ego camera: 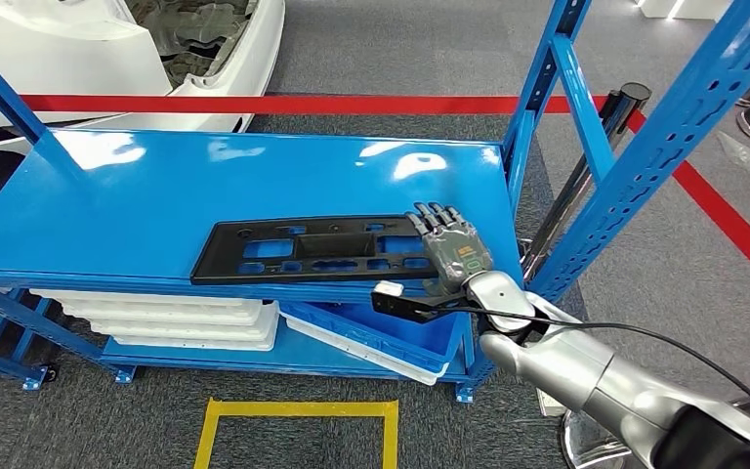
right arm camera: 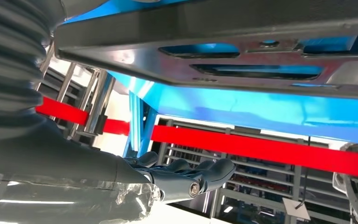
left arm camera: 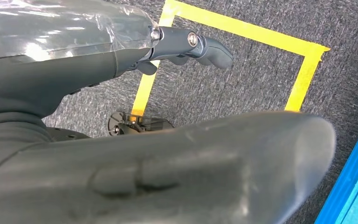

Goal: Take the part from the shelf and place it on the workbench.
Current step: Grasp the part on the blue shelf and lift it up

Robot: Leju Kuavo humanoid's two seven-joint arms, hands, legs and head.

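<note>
The black part (ego camera: 317,250) lies flat on the blue shelf (ego camera: 137,195) top — near its front edge, toward five o'clock. The right hand (ego camera: 449,244) rests on the part's right end, fingers stretched flat and pointing to eleven, gripping nothing. The left hand (left arm camera: 186,44) hangs over grey carpet (left arm camera: 261,74) — fingers apart, empty.
</note>
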